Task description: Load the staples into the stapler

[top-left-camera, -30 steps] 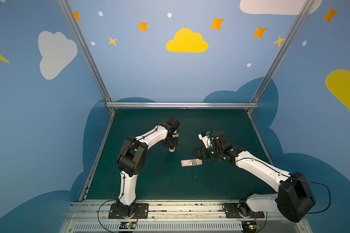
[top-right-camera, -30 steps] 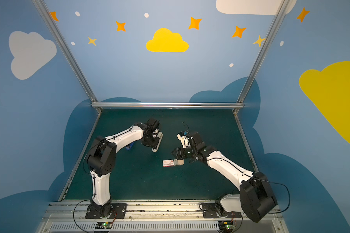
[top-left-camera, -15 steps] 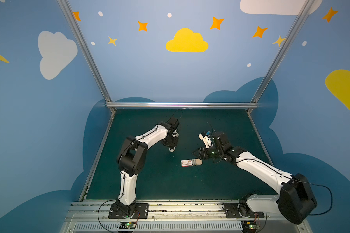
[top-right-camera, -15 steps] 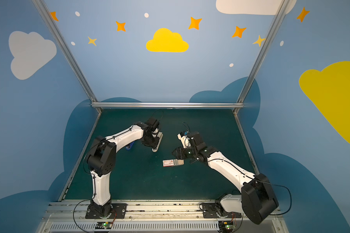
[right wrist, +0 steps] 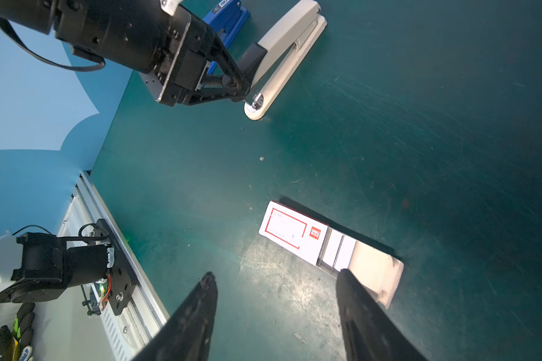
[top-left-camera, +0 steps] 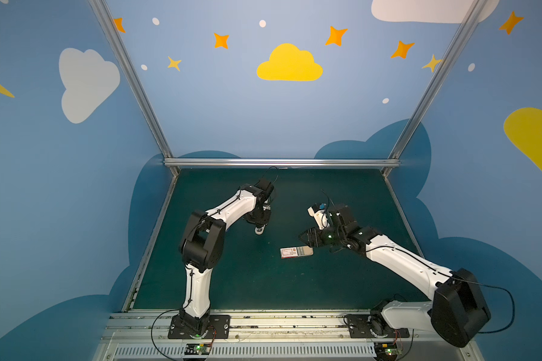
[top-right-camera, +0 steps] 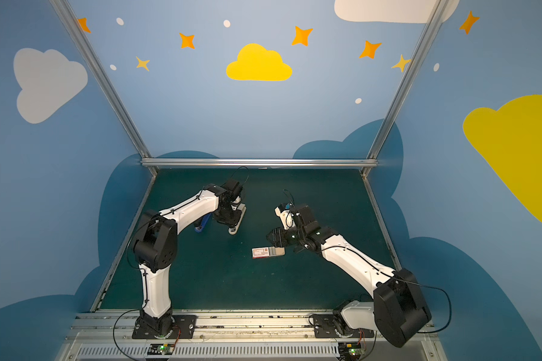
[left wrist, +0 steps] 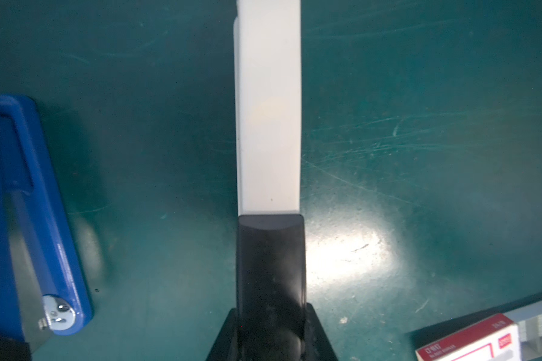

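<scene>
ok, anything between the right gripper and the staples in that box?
Nothing visible. The tray is slid out of the box sleeve, the staples lie uncovered, and the open right gripper hangs close to them.

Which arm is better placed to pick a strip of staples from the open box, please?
Right. The right claw, open, hangs by the slid-out tray of staples; the left claw is shut on the white stapler.

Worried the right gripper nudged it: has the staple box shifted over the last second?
No. The staple box lies at the same spot on the mat, just as far from the rear rail as before.
</scene>
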Tool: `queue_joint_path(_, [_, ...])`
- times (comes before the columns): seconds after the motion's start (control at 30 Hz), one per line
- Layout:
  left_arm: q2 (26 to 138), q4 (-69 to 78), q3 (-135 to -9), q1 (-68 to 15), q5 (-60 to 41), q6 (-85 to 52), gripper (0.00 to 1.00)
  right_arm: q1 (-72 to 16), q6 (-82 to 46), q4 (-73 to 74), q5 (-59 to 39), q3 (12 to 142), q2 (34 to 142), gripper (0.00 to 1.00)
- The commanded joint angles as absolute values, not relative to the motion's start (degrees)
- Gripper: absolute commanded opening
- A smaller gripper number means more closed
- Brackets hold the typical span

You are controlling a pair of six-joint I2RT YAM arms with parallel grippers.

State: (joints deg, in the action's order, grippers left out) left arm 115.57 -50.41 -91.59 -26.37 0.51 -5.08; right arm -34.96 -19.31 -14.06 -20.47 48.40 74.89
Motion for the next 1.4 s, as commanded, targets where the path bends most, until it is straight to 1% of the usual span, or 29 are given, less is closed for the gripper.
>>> queue_joint_path(0.0, [114.45,-54.72,-90.02,-24.65,4.53,-4.39,0.06,-34.89,-19.48,-14.28,-20.74,49.02,75.06,0.62])
queue_joint_path(0.03, [114.23,-54.75,-89.81,-24.37,4.72,-4.48,0.09,-34.90,-19.38,-14.31,-20.74,49.04,75.06,0.62])
queue_joint_path(0.07, [114.01,-54.76,-89.53,-24.21,4.83,-4.48,0.15,-34.89,-19.42,-14.24,-20.74,49.06,75.14,0.62])
queue_joint_path(0.1, [113.70,-54.84,-89.34,-23.96,4.99,-4.57,0.21,-34.89,-19.36,-14.23,-20.74,49.17,75.23,0.62])
queue_joint_path(0.13, [113.59,-54.84,-89.30,-23.86,5.09,-4.66,0.30,-34.89,-19.42,-14.19,-20.74,49.19,75.32,0.62])
queue_joint_path(0.23, [112.49,-54.46,-89.20,-23.86,4.19,-5.04,0.43,-34.89,-19.49,-14.27,-20.83,49.39,75.66,0.62])
queue_joint_path(0.4, [108.50,-52.07,-87.80,-23.90,1.19,-6.44,0.53,-34.82,-19.42,-15.34,-20.44,49.83,75.62,0.63])
queue_joint_path(0.5, [104.64,-50.58,-86.07,-23.89,0.03,-7.91,0.57,-34.72,-19.30,-16.11,-19.87,49.85,75.21,0.67])
queue_joint_path(0.63, [98.45,-47.19,-81.59,-23.90,0.16,-10.22,0.68,-34.46,-19.33,-16.90,-18.94,49.66,74.71,0.72])
queue_joint_path(0.67, [96.53,-46.20,-80.04,-23.88,0.30,-10.89,0.77,-34.32,-19.37,-17.21,-18.57,49.74,74.63,0.74])
queue_joint_path(0.7, [94.73,-45.02,-78.31,-23.86,0.75,-11.74,1.00,-34.20,-19.59,-17.82,-17.76,49.90,74.56,0.75])
queue_joint_path(0.9, [82.23,-37.57,-67.28,-23.75,5.42,-16.18,0.99,-32.58,-19.77,-19.86,-13.19,50.93,73.58,0.84])
queue_joint_path(1.0, [75.15,-31.75,-60.53,-23.58,11.74,-19.61,0.99,-32.00,-19.46,-19.85,-6.60,51.32,72.89,0.84])
queue_joint_path(1.1, [69.05,-25.45,-54.19,-22.78,16.94,-20.70,0.99,-31.82,-20.42,-19.89,2.70,52.40,72.11,0.84])
queue_joint_path(1.2, [64.88,-20.71,-49.65,-20.50,20.51,-22.20,0.99,-31.82,-20.19,-17.47,14.37,52.13,71.13,0.84])
queue_joint_path(1.3, [63.80,-20.04,-48.36,-16.28,22.22,-22.19,0.99,-31.65,-18.69,-13.12,28.55,50.56,70.36,0.85])
queue_joint_path(1.37, [64.56,-18.46,-46.92,-13.95,24.08,-18.96,0.99,-31.64,-13.26,-5.74,36.82,47.03,69.00,0.85])
